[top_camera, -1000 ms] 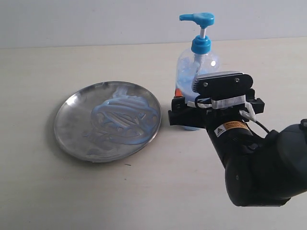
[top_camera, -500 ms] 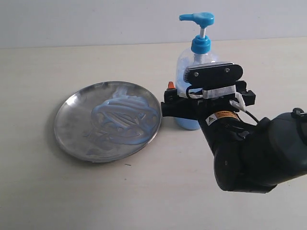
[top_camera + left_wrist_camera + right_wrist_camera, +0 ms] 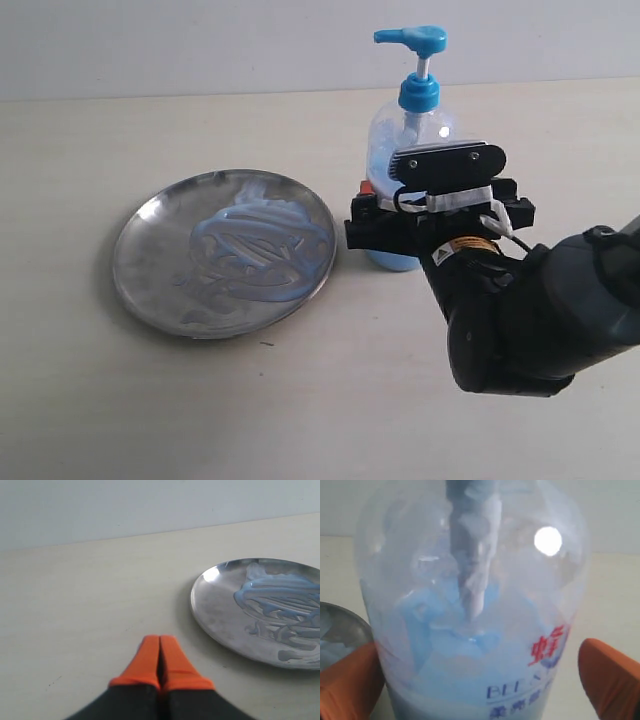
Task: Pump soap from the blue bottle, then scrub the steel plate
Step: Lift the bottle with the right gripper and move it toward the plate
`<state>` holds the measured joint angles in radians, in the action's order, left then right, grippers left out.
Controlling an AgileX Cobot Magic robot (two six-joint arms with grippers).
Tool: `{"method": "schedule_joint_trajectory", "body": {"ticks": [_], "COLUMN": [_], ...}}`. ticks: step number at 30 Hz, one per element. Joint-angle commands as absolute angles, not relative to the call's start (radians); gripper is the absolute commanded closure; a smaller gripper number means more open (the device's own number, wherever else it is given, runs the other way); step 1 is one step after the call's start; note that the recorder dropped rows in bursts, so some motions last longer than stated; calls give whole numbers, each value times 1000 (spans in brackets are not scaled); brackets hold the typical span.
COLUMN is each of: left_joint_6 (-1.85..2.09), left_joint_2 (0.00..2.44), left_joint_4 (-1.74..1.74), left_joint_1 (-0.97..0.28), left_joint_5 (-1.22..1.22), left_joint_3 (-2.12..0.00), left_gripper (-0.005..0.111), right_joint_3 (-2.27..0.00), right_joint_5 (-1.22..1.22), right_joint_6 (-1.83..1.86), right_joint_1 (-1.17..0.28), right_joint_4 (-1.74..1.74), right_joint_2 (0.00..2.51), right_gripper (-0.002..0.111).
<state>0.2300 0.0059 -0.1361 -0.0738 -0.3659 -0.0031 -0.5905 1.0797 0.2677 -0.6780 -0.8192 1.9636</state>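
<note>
Matte tabletop [image 3: 150,400] holds a round, shiny steel plate [image 3: 150,250] streaked with soap [image 3: 260,250].

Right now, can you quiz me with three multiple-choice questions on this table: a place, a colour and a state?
1. In the exterior view, where does the blue bottle stand relative to the steel plate? A on it; B to its right; C to its left.
2. The bottle's pump head is: A bright blue; B yellow; C black.
3. The left gripper is: A wide open; B gripping a sponge; C shut and empty.
Answers: B, the bottle stands on the table right of the plate's rim; A, the head is plainly blue; C, its jaws press together with nothing between.
</note>
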Motion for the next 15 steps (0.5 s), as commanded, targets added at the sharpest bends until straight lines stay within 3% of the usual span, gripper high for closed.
{"method": "schedule_joint_trajectory", "body": {"ticks": [1, 15], "left_joint_6": [231, 231], "left_joint_2": [0, 0], "left_joint_4": [-137, -137], "left_joint_1": [-71, -71], "left_joint_5": [-360, -360], "left_joint_3": [0, 0], "left_gripper": [107, 107], "right_joint_3": [-644, -729], "right_joint_5": [1085, 1093], "right_joint_6": [261, 260], "right_joint_1": [-660, -610], "right_joint_4": [-808, -826], "right_joint_2": [1996, 2085], "right_gripper": [3, 3]}}
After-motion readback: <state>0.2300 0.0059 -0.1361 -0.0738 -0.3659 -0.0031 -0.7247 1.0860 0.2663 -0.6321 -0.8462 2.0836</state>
